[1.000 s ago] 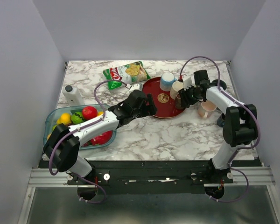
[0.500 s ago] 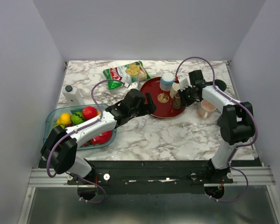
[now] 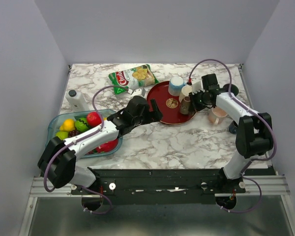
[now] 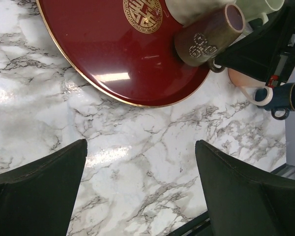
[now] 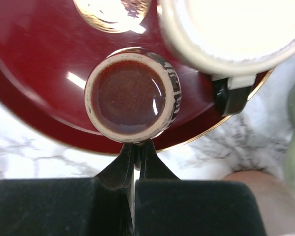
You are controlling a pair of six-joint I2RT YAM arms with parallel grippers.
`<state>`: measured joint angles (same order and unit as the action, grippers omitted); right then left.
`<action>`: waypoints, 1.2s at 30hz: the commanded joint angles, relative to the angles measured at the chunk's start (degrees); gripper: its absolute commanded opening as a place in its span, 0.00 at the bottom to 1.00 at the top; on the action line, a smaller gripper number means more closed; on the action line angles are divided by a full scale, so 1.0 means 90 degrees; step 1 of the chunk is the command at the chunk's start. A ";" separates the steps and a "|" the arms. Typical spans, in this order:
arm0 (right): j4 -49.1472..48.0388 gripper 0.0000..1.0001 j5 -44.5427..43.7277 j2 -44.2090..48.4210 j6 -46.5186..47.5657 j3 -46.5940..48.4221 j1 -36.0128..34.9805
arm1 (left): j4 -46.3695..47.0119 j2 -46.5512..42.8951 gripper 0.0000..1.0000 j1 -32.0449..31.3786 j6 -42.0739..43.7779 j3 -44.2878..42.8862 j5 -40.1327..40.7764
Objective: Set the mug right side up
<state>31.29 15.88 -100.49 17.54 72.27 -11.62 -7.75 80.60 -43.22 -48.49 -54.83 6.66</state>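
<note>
While pinching mug (image 5: 130, 93) handle w/ R claw (image 5: 136, 162) shut tight, lift clear of tray (image 5: 34, 73), then roll wrist slow, avoiding cream cup (image 5: 236, 29) alongside; leave L claw (image 4: 140, 157) wide, apart.

The widest open stretch is the bare marble table (image 3: 177, 142) in front of the red tray (image 3: 162, 96), running to the near edge. The left gripper (image 3: 155, 112) hangs over its left part, jaws spread wide. On the tray the brown mug (image 3: 186, 104) is hemmed in. A cream mug (image 3: 187, 92) sits just behind it, and the right gripper (image 3: 193, 102) is closed tight at its right side. Further right a peach mug (image 3: 219, 115) and a dark blue mug (image 4: 285, 96) crowd the way. The tray's left half lies bare.
</note>
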 commanded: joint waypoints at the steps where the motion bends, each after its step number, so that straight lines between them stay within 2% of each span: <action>1: -0.0770 0.01 0.1388 0.0890 -0.1185 -0.0421 -0.0018 | 0.0226 -0.0517 0.99 0.0017 -0.0022 0.0319 -0.0163; 4: -0.1151 0.01 0.1945 0.1428 -0.2473 -0.0568 -0.0027 | 0.0469 -0.0810 0.99 0.0017 0.0016 0.0592 -0.0310; 7: -0.2126 0.01 0.2550 0.2247 -0.3820 -0.1114 -0.0057 | 0.1092 -0.1200 0.99 0.0017 0.0095 0.0944 -0.0660; 9: -0.3199 0.01 0.2970 0.2909 -0.4884 -0.1650 -0.0086 | 0.1464 -0.1502 0.99 0.0017 0.0172 0.1120 -0.0913; 11: -0.4231 0.01 0.3050 0.3321 -0.5927 -0.2003 -0.0164 | 0.2060 -0.1679 0.99 0.0008 0.0231 0.1355 -0.1334; 17: -0.5768 0.01 0.3051 0.4387 -0.7980 -0.2707 -0.0554 | 0.3984 -0.2197 0.99 -0.0061 0.0232 0.1795 -0.2523; 21: -0.6532 0.01 0.2768 0.4710 -0.8754 -0.2913 -0.1032 | 0.4951 -0.2139 0.98 -0.0207 -0.0012 0.1717 -0.2965; 25: -0.6670 0.01 0.2523 0.4778 -0.8951 -0.2786 -0.1705 | 0.5849 -0.2178 0.88 -0.0246 -0.0344 0.1658 -0.3161; 36: -0.7138 0.01 0.2503 0.4691 -0.9214 -0.2639 -0.2108 | 0.5949 -0.2637 0.70 -0.0276 -0.0696 0.1863 -0.3220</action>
<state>-27.05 39.27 -58.50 -63.53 46.44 -29.95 42.81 58.94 -45.41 -53.43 -38.92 -21.39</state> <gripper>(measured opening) 0.033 0.720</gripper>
